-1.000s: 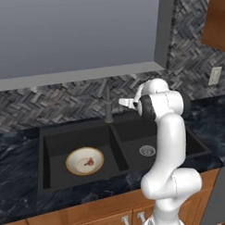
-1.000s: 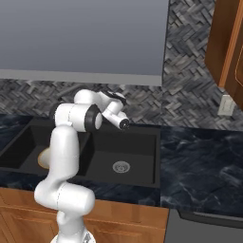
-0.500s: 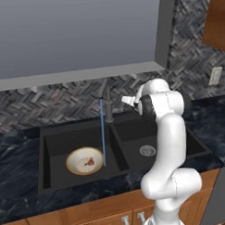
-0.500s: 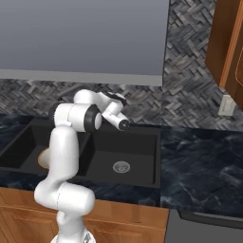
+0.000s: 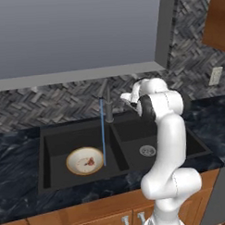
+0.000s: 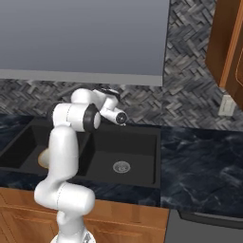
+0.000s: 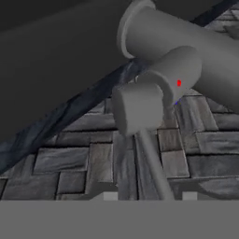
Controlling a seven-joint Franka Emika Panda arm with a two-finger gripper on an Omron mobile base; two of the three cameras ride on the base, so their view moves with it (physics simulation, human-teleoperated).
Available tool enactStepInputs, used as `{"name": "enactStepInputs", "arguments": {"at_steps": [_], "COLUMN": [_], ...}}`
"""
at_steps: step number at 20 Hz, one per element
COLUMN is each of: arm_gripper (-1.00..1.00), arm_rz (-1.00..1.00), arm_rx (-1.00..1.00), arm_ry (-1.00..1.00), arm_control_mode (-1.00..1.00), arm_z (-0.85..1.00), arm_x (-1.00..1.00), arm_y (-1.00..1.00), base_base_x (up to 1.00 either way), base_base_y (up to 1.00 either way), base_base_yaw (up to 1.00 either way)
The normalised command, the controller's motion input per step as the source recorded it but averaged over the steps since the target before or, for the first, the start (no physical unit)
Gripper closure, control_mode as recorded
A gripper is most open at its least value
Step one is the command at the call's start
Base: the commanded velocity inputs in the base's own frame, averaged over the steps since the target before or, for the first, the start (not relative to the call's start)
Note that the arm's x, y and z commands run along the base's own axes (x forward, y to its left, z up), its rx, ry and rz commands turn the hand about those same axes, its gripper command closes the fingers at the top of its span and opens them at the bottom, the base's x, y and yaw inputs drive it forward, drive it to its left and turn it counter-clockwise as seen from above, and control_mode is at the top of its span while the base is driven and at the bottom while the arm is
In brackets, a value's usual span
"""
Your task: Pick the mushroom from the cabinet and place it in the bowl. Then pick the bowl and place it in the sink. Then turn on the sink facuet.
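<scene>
Kitchen sink station, seen from behind the arm; black double-basin sink (image 5: 50,140) set into dark marbled counter (image 5: 14,146), herringbone backsplash (image 5: 44,101) behind. Sink facuet (image 5: 105,101) upright on the divider between basins, a thin blue stream (image 5: 103,133) falling from its spout into the left basin, so by appearance running. Bowl (image 5: 84,161), cream inside with tan rim, flat on the floor of the left basin; mushroom (image 5: 90,160), a small dark lump, inside it; stream landing at the bowl's right edge. Gripper (image 5: 127,98) level with the upper faucet, just to its right, near the side lever; contact impossible to confirm from the base views. Close view along the hand: faucet body and lever (image 7: 154,163) directly ahead and very near, lever shaft running down toward the fingertips; spread of the fingers not legible, so open or closed cannot be told.

Handling, as judgement: faucet rigid metal, fixed, smooth and likely slippery; lever light, pivoting, best pushed at its free end rather than pinched; little force needed. Bowl stiff, probably ceramic, breakable, wet now; best taken at the rim. Wooden cabinet (image 6: 228,47) at upper right, well apart from the arm. All three task steps apparently complete.
</scene>
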Motion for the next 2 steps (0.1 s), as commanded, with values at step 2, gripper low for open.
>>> {"name": "enactStepInputs", "arguments": {"at_steps": [2], "arm_gripper": [1.00], "arm_rz": [0.00], "arm_rx": [0.08], "arm_ry": [0.00], "arm_control_mode": [-1.00], "arm_z": [0.00], "arm_x": [0.00], "arm_y": [-0.13], "base_base_x": [0.00], "base_base_y": [0.00], "base_base_yaw": [0.00]}}
